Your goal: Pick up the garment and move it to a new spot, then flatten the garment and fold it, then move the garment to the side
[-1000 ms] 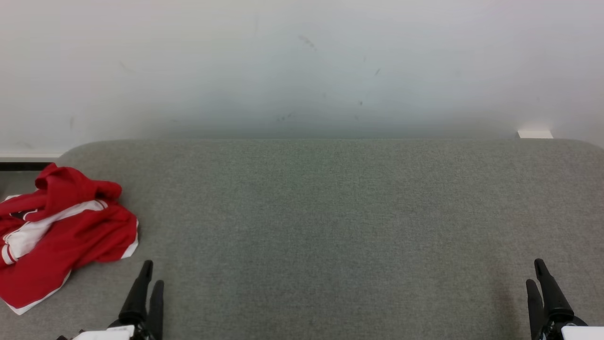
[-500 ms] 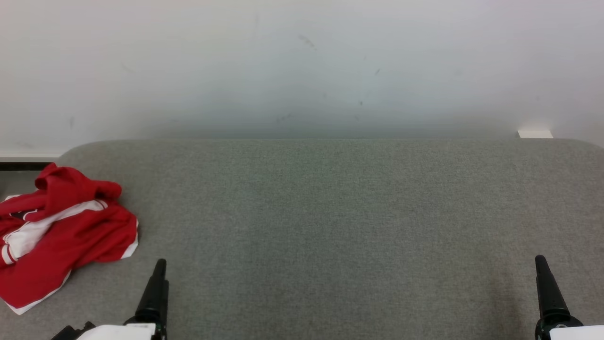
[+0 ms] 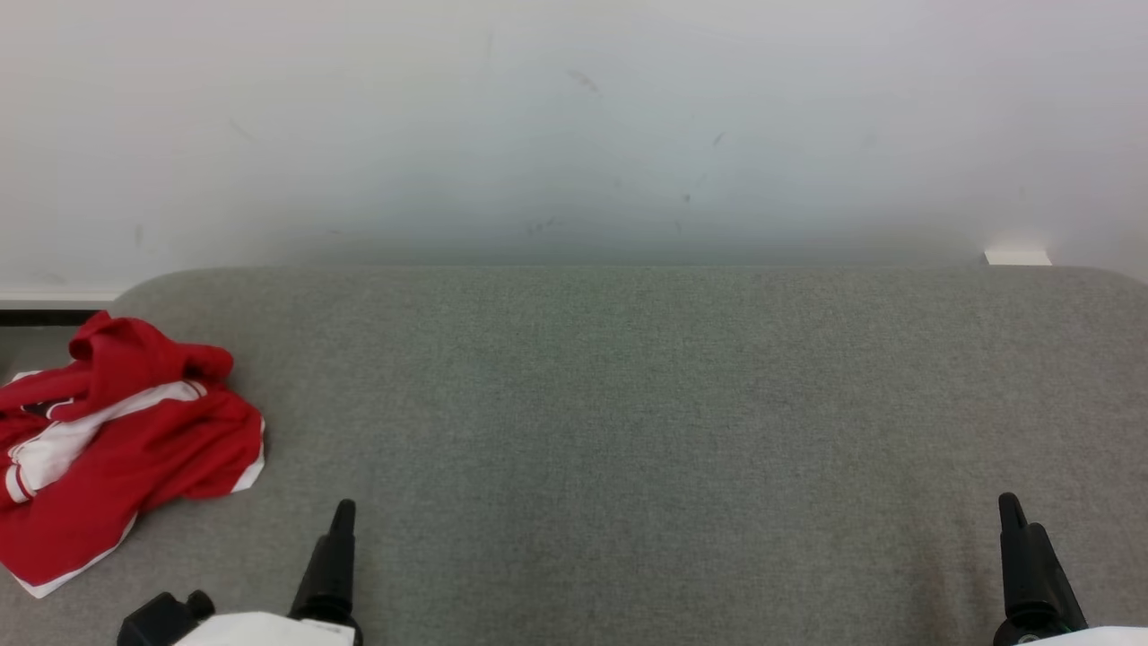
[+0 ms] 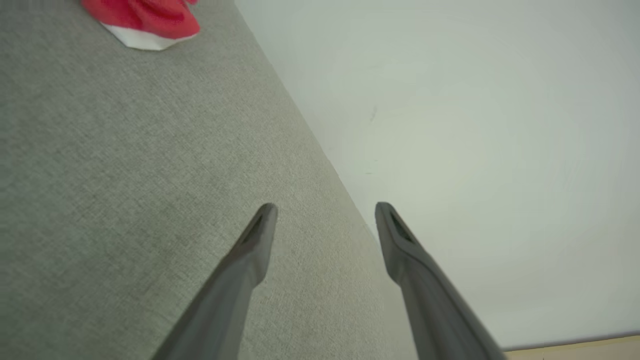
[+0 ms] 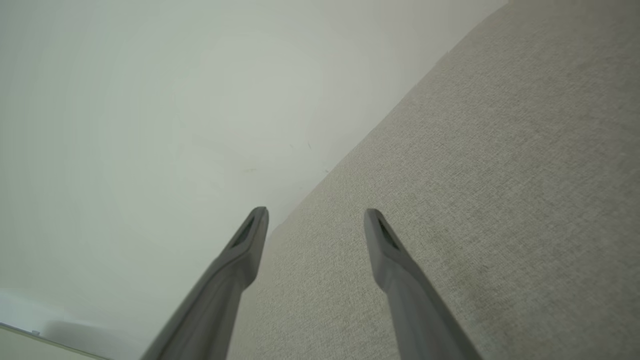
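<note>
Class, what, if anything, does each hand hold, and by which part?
Nothing is held. The left hand and right hand are open with nothing between their fingers; the garment lies crumpled, apart from both.

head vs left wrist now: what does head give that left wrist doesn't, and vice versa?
Head view adds: most of the crumpled red-and-white garment on the grey table, left side; the right gripper; a small white block past the far right edge. Left wrist view adds: the left gripper open, nothing between its jaws, and a beige strip at bottom right. Shared: table, pale wall, a corner of the garment, the left gripper.
</note>
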